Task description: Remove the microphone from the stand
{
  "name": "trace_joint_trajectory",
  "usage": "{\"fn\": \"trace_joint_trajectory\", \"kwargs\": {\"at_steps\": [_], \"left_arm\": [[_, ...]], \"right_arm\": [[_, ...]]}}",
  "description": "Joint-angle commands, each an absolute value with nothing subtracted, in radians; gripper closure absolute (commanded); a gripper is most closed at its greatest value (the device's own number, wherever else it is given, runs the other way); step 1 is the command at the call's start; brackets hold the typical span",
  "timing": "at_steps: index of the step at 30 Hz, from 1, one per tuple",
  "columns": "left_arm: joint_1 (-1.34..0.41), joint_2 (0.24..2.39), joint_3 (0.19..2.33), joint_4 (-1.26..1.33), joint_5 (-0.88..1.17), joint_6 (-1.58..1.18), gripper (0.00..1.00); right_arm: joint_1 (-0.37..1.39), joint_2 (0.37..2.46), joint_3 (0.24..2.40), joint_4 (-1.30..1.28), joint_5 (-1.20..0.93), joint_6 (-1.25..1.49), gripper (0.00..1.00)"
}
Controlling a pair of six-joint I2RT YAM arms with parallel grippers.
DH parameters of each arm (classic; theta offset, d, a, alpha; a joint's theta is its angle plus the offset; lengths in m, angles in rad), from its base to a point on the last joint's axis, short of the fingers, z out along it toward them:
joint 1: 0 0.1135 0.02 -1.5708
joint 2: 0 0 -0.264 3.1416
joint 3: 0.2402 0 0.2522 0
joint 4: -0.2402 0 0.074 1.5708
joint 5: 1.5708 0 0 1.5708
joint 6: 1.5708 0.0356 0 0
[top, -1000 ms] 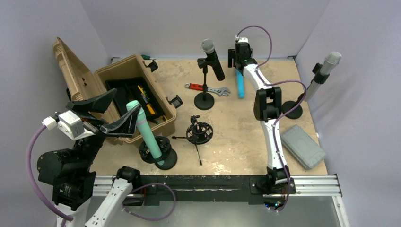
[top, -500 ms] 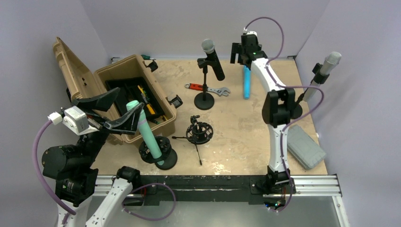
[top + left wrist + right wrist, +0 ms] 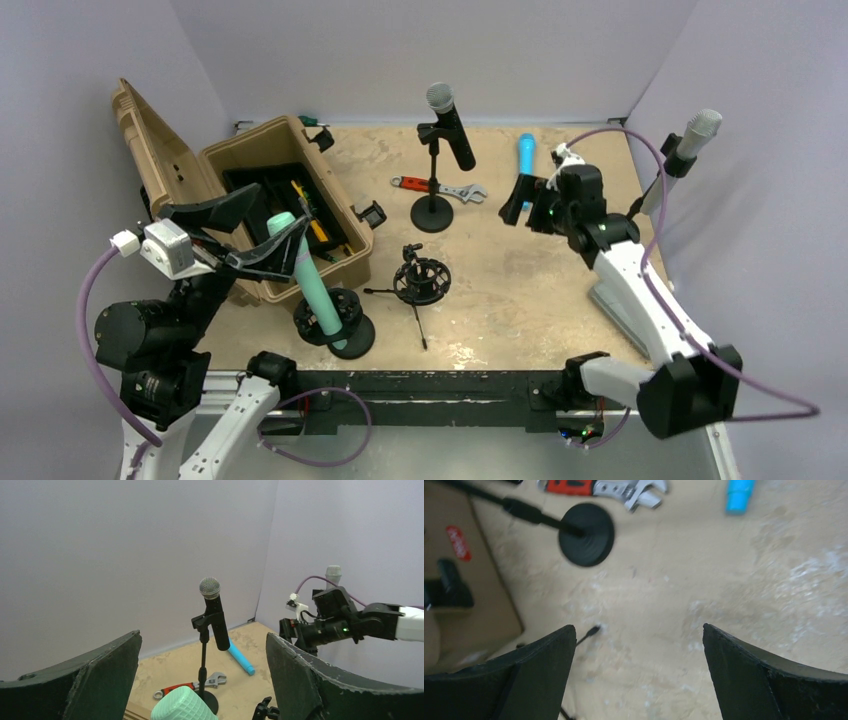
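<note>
A mint-green microphone (image 3: 311, 288) stands tilted in a black stand (image 3: 340, 325) at the near left. My left gripper (image 3: 272, 214) is open, its fingers above the mint head (image 3: 184, 705) without touching it. My right gripper (image 3: 528, 206) is open and empty above the table's middle right. A blue microphone (image 3: 525, 150) lies on the table at the back. A black microphone (image 3: 452, 125) sits clipped in a stand (image 3: 432, 213) at the back centre. A grey microphone (image 3: 685, 145) sits in a stand at the far right.
An open tan toolbox (image 3: 250, 160) with tools stands at the left. A red-handled wrench (image 3: 440, 187) lies by the black stand's base. A small tripod with a shock mount (image 3: 420, 278) stands in the middle. A grey case (image 3: 630, 300) lies at the right, partly under my right arm.
My right gripper has let go of the blue microphone, which now lies at the back, and the arm has drawn back toward the near right. My left gripper shifted slightly.
</note>
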State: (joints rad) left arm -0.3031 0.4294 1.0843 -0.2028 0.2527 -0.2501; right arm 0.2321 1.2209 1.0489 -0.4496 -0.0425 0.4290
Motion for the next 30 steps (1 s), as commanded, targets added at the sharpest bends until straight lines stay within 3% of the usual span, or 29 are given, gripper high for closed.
{"fn": "trace_joint_trajectory", "kwargs": {"at_steps": [1, 7, 10, 16, 20, 26, 30], "left_arm": [[-0.308, 0.458, 1.084, -0.172, 0.263, -0.239, 0.08], [-0.336, 0.530, 1.152, -0.201, 0.418, -0.279, 0.07], [-0.337, 0.605, 1.252, -0.301, 0.530, -0.353, 0.10], [-0.357, 0.713, 1.339, -0.481, 0.727, -0.560, 0.17], [-0.541, 0.715, 1.367, -0.638, 0.543, -0.501, 0.16], [-0.880, 0.805, 1.420, -0.800, 0.203, -0.411, 0.15], [-0.944, 0.819, 1.478, -0.854, 0.076, -0.358, 0.14]], "right_arm": [[0.273, 0.981, 0.933, -0.445, -0.350, 0.454, 0.05], [0.409, 0.872, 0.771, -0.313, -0.560, 0.592, 0.08], [0.514, 0.870, 0.650, -0.085, -0.575, 0.662, 0.10], [0.567, 1.033, 0.540, 0.323, -0.726, 0.676, 0.18], [0.567, 1.176, 0.544, 0.429, -0.806, 0.590, 0.19], [0.567, 1.352, 0.521, 0.809, -0.965, 0.684, 0.27], [0.572, 1.440, 0.530, 0.867, -0.982, 0.686, 0.28]]}}
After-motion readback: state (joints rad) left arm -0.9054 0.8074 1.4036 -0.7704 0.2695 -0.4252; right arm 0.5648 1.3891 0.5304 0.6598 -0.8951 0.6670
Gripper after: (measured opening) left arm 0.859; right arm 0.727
